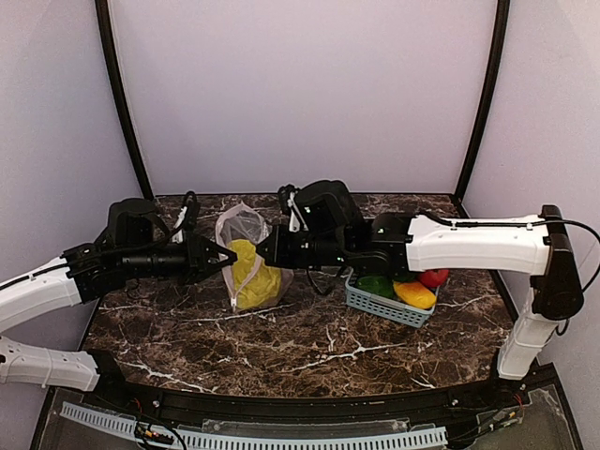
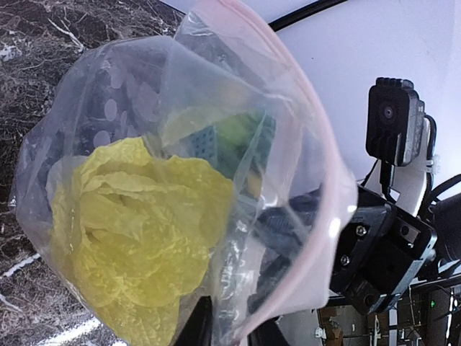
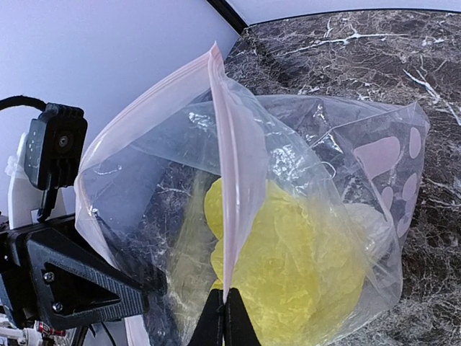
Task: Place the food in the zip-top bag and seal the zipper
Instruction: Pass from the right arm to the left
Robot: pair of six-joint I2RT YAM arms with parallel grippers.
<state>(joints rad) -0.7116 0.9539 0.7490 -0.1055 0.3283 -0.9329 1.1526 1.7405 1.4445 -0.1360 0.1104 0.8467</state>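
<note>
Bagged: only pale yellow toy napa cabbage [image 1: 251, 272], inside clear dotted plastic bag [image 1: 242, 223]; orange-yellow toy pepper [image 1: 414, 293] and sealing pending. Right claw [image 3: 225, 317] clamped on pinkish zipper strip [image 3: 230, 180]; left claw [image 2: 229, 331] at rim, grip unclear.

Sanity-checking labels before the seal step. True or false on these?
1. The napa cabbage is inside the zip-top bag. True.
2. The bag lies flat. False: it stands upright between the two arms, mouth up.
3. The right fingers are shut on the pink zipper. True.
4. The bag's mouth is sealed. False: it gapes open.
5. The blue basket is empty. False: it holds a green item, an orange-yellow pepper and a red fruit.
</note>
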